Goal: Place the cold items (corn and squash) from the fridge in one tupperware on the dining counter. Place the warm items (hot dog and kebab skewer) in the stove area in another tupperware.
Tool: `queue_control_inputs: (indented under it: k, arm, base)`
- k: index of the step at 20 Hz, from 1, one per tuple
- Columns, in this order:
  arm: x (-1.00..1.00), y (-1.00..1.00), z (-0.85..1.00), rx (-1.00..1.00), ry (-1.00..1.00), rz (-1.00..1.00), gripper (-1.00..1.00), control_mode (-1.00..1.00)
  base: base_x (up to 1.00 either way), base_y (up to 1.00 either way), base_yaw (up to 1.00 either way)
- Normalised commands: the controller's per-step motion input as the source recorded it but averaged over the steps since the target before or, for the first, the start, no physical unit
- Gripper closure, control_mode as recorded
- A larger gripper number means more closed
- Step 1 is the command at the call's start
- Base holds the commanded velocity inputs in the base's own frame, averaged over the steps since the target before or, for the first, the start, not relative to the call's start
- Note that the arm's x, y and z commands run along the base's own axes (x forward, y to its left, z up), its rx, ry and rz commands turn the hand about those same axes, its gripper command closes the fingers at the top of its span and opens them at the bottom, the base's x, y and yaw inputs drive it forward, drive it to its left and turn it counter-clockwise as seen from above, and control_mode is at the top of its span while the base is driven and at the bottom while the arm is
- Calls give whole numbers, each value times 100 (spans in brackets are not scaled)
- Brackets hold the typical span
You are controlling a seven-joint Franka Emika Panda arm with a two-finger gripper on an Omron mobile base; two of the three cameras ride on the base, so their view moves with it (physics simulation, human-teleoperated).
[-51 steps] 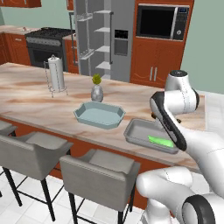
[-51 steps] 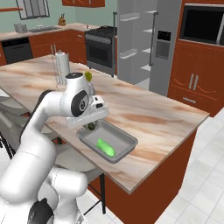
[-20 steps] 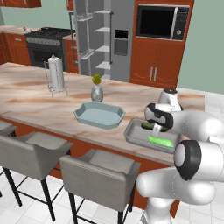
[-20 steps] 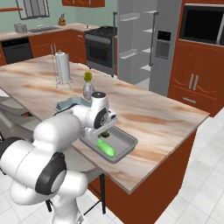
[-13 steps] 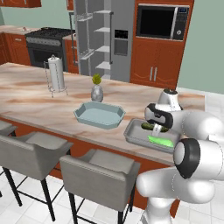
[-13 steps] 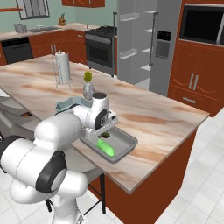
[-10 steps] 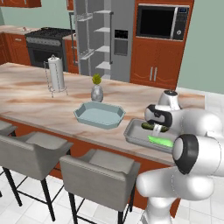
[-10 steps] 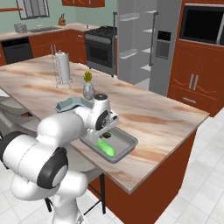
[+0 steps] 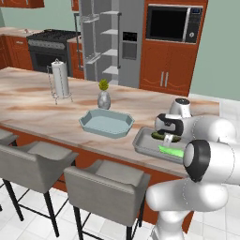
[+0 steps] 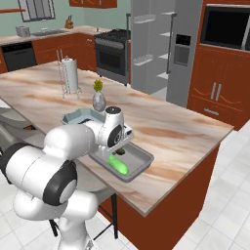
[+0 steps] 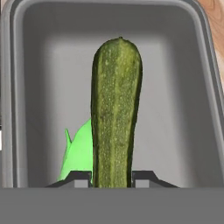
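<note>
Paper-towel stand, far left on the counter. Vase, beside it. Octagonal tray, mid-counter. Grey tray, near right edge, held bright green corn. Gripper stood low over that tray, closed on a dark green squash, above the tray floor.

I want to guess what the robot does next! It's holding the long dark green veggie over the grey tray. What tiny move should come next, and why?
Probably open the jaws and let go. They are shut on the dark green squash, low over the grey tray, beside the bright green vegetable already lying there, so it seems to be where it belongs.
</note>
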Motion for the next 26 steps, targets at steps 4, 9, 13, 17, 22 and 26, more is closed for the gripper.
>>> queue_control_inputs:
  k: [4,9,13,17,22,26]
  arm:
    - [0,0,-1,0,0,0,-100,-100]
    - [0,0,0,0,0,0,-100,-100]
    - [0,1,10,0,0,-2,-100,-100]
    - [-24,8,63,0,0,-9,-100,-100]
    - [-67,29,87,0,2,-31,-100,-100]
    - [-92,30,72,6,4,-47,-100,-100]
  base:
    - [0,0,0]
    - [0,0,0]
    - [0,0,0]
    - [0,0,0]
    - [0,0,0]
    - [0,0,0]
